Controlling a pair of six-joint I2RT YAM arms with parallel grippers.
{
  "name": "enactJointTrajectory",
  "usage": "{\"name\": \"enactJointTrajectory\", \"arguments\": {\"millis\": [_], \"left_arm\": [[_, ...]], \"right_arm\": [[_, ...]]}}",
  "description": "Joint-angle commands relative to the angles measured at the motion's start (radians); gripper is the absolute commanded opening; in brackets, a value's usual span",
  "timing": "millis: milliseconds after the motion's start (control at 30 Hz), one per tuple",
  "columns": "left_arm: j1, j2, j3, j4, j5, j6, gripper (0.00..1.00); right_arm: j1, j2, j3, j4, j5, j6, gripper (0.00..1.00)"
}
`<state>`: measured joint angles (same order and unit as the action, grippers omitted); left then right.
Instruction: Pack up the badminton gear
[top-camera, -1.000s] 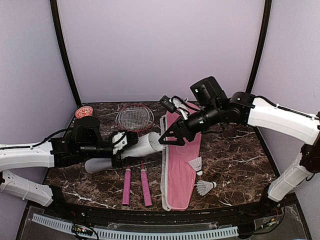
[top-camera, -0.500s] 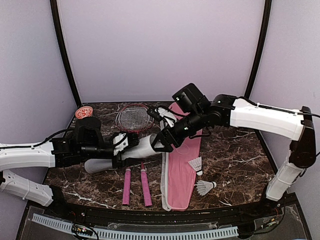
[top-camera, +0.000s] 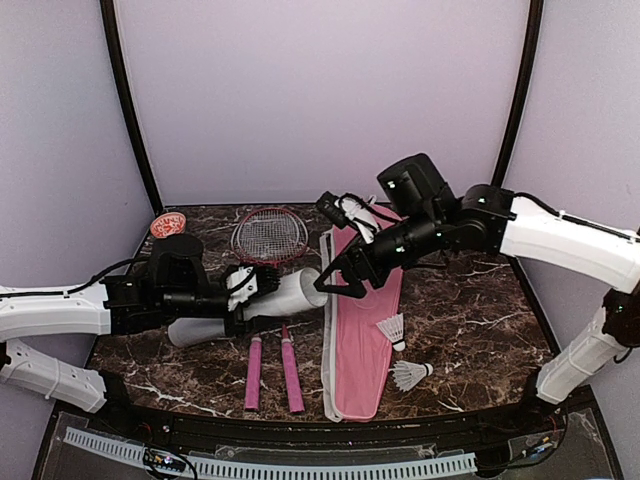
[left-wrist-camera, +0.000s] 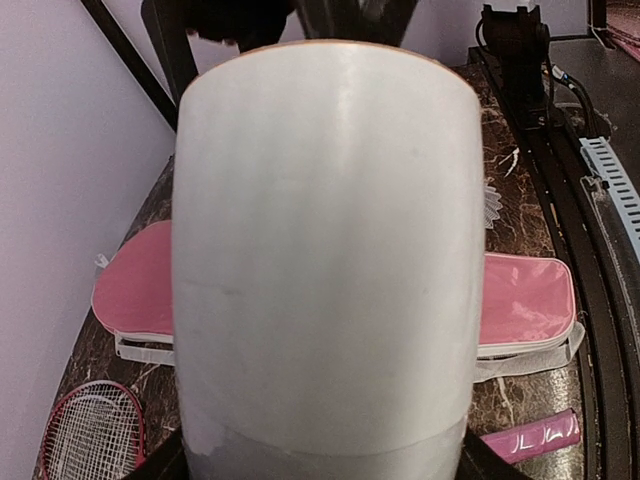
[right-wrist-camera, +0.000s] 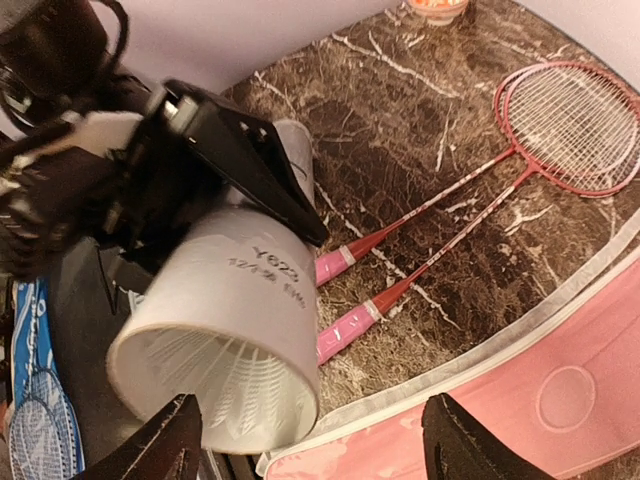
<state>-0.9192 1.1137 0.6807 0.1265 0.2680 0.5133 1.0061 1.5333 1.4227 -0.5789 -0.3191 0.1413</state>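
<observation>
white tube (top-camera: 290, 291) clamped in the left gripper (top-camera: 254, 296), mouth raised toward the right gripper (top-camera: 338, 284), which hangs spread and empty just beside the rim. one shuttlecock (right-wrist-camera: 215, 375) sits inside. rackets (top-camera: 270, 236) lie on the counter (top-camera: 470, 310) beneath; two shuttlecocks (top-camera: 392, 328) right of the pink cover (top-camera: 362, 345).

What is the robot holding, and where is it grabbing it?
The left gripper clamps the white tube around its body, behind the open end. The right gripper holds nothing.
</observation>
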Motion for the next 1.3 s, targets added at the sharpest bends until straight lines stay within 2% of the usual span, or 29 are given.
{"name": "enactJointTrajectory", "arguments": {"millis": [0, 200, 300, 433, 533, 800, 1067, 1267], "left_arm": [[-0.004, 0.009, -0.009, 0.01, 0.014, -0.039, 0.36], [-0.004, 0.013, -0.007, 0.005, 0.031, -0.039, 0.36], [-0.004, 0.015, -0.007, 0.004, 0.033, -0.041, 0.36], [-0.004, 0.013, -0.004, -0.001, 0.027, -0.041, 0.36], [-0.004, 0.011, -0.008, 0.0, 0.021, -0.038, 0.36], [-0.004, 0.028, -0.009, 0.01, 0.026, -0.047, 0.36], [-0.004, 0.028, -0.003, 0.002, 0.006, -0.046, 0.36], [-0.004, 0.032, 0.0, -0.003, 0.002, -0.047, 0.36]], "right_arm": [[-0.025, -0.158, -0.041, 0.003, 0.034, 0.001, 0.78], [-0.167, -0.295, -0.158, -0.045, 0.032, -0.062, 0.8], [-0.186, -0.305, -0.217, -0.11, 0.163, -0.134, 0.8], [-0.209, -0.299, -0.322, -0.118, 0.23, -0.041, 0.79], [-0.172, -0.293, -0.372, -0.165, 0.274, 0.069, 0.75], [0.053, -0.231, -0.427, -0.331, 0.446, 0.317, 0.7], [0.154, -0.137, -0.461, -0.35, 0.552, 0.366, 0.63], [0.159, -0.113, -0.507, -0.282, 0.54, 0.387, 0.62]]}}
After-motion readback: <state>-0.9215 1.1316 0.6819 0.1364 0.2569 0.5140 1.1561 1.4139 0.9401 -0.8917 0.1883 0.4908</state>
